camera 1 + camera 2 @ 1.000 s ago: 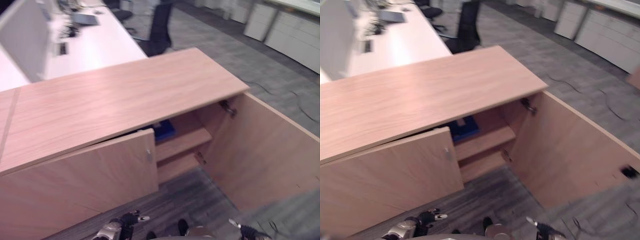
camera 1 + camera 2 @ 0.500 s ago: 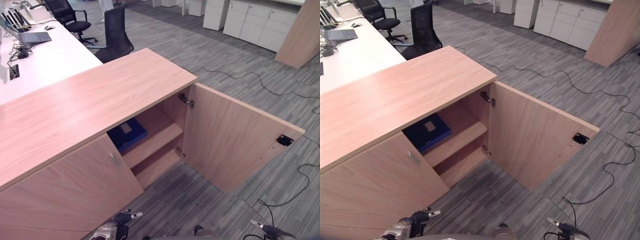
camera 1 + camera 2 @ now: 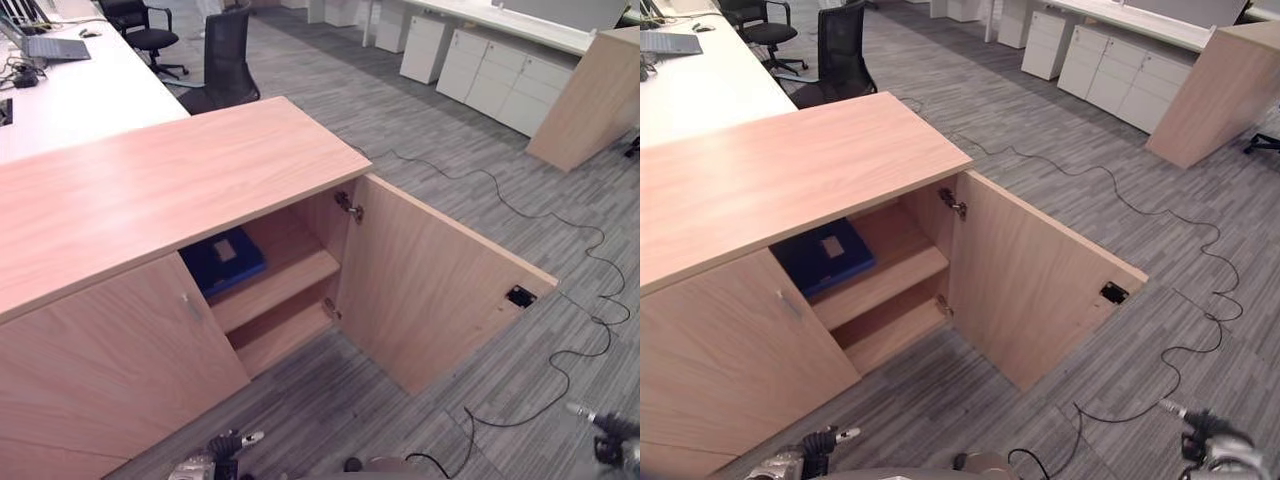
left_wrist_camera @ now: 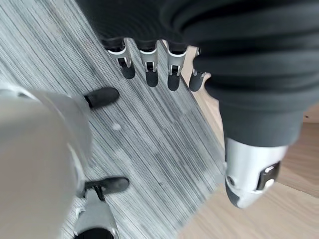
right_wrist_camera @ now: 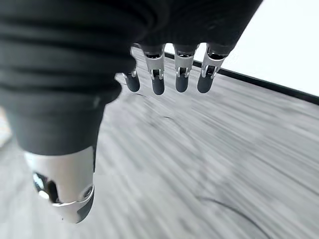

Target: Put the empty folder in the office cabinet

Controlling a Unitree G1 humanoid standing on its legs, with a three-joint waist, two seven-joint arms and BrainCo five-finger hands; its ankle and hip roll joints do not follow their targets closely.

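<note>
A dark blue folder point(image 3: 222, 260) with a pale label lies flat on the upper shelf inside the wooden office cabinet point(image 3: 150, 190). The cabinet's right door point(image 3: 430, 290) stands wide open and its left door point(image 3: 110, 370) is closed. My left hand point(image 3: 215, 462) hangs low in front of the closed door, well below the folder. In the left wrist view its fingers point(image 4: 149, 69) are straight and hold nothing. My right hand point(image 3: 1210, 445) hangs low at the far right, beyond the open door. Its fingers point(image 5: 182, 74) are straight over grey carpet and hold nothing.
A white desk point(image 3: 80, 90) with a laptop stands behind the cabinet, with black office chairs point(image 3: 225, 55) beside it. White drawer units point(image 3: 490, 70) and a wooden unit point(image 3: 590, 100) line the far right. Grey carpet spreads in front of the cabinet.
The camera has swung to the right, so the open door and the floor show more fully. The folder lies still on its shelf. My left hand stays low; my right hand has risen.
</note>
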